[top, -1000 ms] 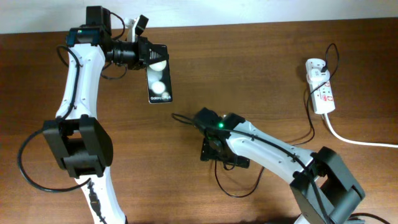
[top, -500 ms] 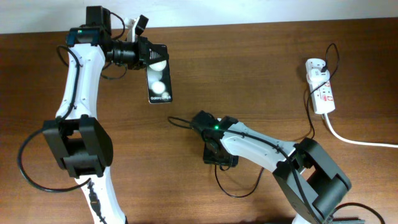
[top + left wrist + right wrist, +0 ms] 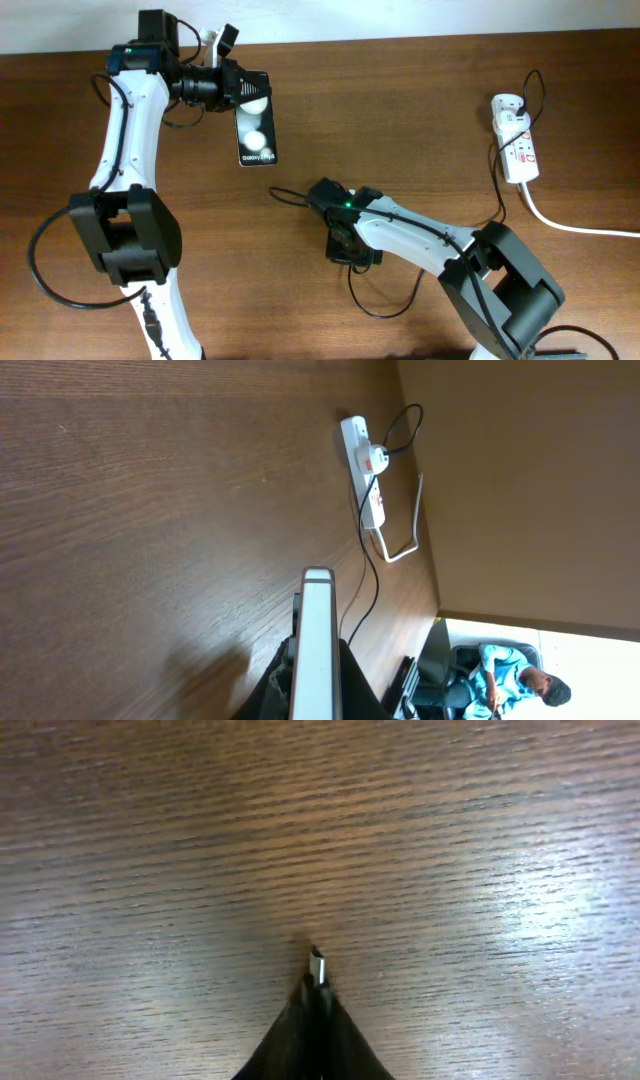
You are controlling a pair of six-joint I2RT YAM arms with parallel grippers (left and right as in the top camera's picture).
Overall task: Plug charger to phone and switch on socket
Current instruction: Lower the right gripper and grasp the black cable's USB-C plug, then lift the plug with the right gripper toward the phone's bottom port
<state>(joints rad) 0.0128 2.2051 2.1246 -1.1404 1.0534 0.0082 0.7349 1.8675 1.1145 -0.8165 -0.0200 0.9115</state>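
Note:
My left gripper (image 3: 232, 92) is shut on one end of the black phone (image 3: 256, 125) at the table's back left. The left wrist view shows the phone's pale edge (image 3: 317, 645) between the fingers. My right gripper (image 3: 351, 250) is down near the table's middle, shut on the charger's small metal plug tip (image 3: 317, 964), which pokes out past the closed fingertips just above the wood. The thin black cable (image 3: 374, 575) runs to the white adapter (image 3: 508, 103) plugged into the white socket (image 3: 518, 145) at the far right. I cannot read the switch state.
The socket's thick white cord (image 3: 575, 226) trails off the right edge. A loop of black cable (image 3: 380, 312) lies on the wood near the right arm's base. A person sits beyond the table (image 3: 505, 680).
The right gripper's jaws have closed from wide open onto the plug tip, and its wrist shifted slightly left. The left arm and the phone have not moved.

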